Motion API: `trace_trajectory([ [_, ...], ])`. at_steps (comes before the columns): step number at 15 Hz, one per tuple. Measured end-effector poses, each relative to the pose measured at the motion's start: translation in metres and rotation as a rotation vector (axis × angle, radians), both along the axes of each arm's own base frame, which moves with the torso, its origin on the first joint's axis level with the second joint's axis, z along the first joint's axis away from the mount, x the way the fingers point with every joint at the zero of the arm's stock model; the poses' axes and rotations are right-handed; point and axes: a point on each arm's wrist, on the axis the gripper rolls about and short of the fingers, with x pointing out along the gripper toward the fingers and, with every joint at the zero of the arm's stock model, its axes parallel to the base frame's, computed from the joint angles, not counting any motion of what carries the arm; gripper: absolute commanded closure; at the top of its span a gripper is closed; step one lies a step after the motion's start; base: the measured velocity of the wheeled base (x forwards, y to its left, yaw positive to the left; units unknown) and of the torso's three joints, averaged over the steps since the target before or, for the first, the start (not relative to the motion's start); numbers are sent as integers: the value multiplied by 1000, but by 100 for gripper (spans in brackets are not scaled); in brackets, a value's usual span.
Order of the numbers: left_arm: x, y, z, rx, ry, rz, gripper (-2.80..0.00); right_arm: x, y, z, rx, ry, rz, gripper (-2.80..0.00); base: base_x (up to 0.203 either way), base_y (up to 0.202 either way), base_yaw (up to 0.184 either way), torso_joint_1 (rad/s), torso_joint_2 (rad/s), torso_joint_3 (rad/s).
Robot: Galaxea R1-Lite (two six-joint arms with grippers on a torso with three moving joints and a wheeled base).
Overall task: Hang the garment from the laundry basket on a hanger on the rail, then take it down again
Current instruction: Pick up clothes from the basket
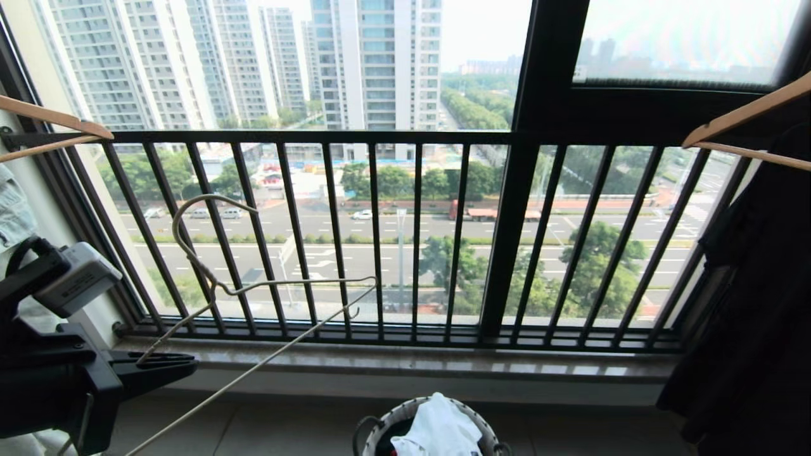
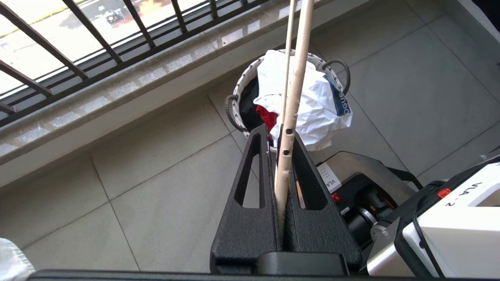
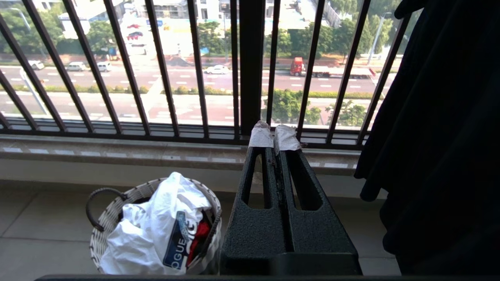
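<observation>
My left gripper is at the lower left of the head view, shut on the thin beige wire hanger, whose hook rises in front of the window bars. The left wrist view shows its jaws clamped on the hanger. The white garment lies crumpled in the round woven laundry basket on the floor below the sill, its blue logo showing. My right gripper is shut and empty, hanging above and beside the basket. The rail is out of view.
Thick wooden hangers reach in at the upper left and upper right. A dark garment hangs on the right and pale denim at the far left. Black window bars and a stone sill stand ahead. Red cloth lies in the basket.
</observation>
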Motion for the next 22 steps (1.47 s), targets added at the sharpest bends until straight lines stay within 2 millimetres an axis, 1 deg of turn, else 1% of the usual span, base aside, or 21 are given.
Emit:
trace_trajectory([
  [11, -1, 0, 1, 0, -4, -1, 0, 0, 0, 0, 0, 0, 0, 0, 0, 0, 0, -215, 525, 308],
  [22, -2, -3, 1, -1, -7, -21, 0, 0, 0, 0, 0, 0, 1, 0, 0, 0, 0, -144, 469, 320],
])
